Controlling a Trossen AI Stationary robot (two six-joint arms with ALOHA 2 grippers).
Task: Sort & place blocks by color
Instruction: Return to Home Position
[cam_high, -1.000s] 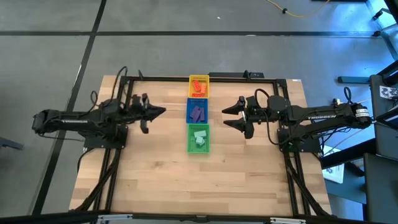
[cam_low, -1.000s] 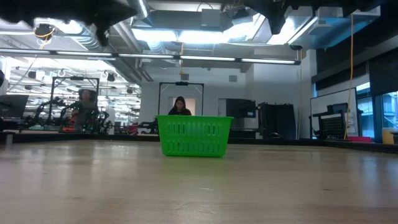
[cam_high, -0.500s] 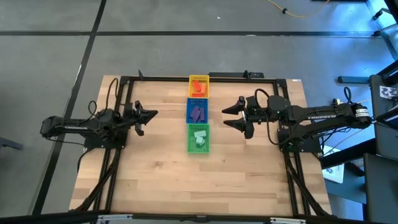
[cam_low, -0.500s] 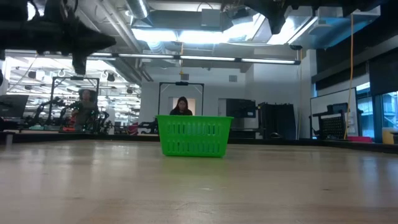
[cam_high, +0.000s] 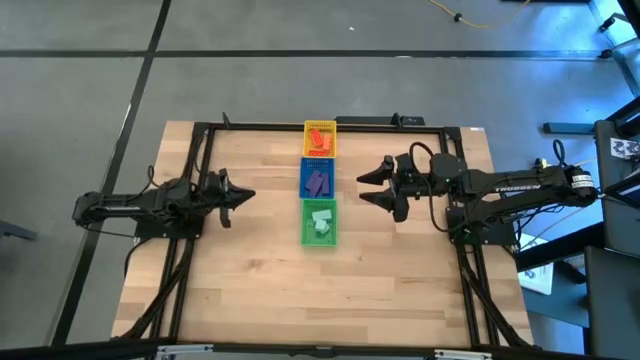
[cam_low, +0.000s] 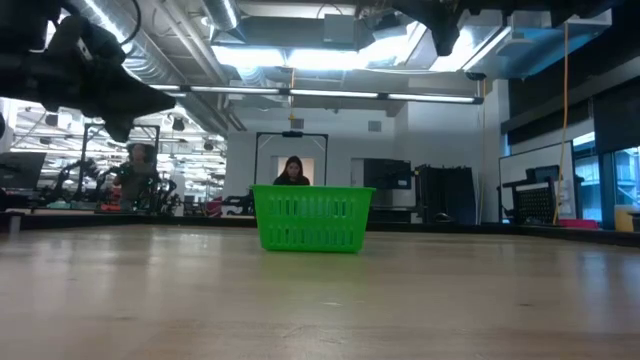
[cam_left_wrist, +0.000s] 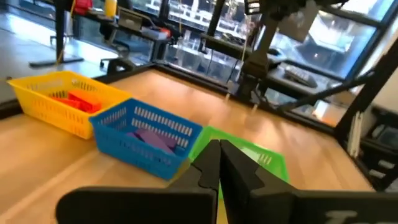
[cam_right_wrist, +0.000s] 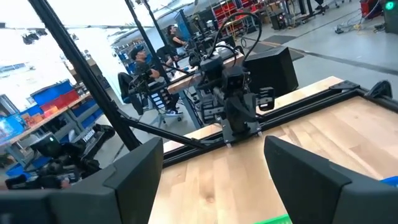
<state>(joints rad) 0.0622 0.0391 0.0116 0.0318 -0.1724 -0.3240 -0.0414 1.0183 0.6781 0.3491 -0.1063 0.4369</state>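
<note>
Three baskets sit in a row mid-bench (cam_high: 250, 285). Orange blocks (cam_high: 320, 137) lie in the yellow basket (cam_high: 307, 140), purple blocks (cam_high: 318, 181) in the blue basket (cam_high: 303, 180), and mint blocks (cam_high: 321, 222) in the green basket (cam_high: 305, 228). The left gripper (cam_high: 241, 195) hovers to their left, jaws pressed together. The right gripper (cam_high: 369, 186) hovers to their right, jaws spread.

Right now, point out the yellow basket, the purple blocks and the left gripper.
yellow basket (cam_left_wrist: 38, 107): left wrist view, on its near side wall.
purple blocks (cam_left_wrist: 150, 137): left wrist view, on the top block's face.
left gripper (cam_left_wrist: 219, 148): left wrist view, where its shut fingertips meet.
</note>
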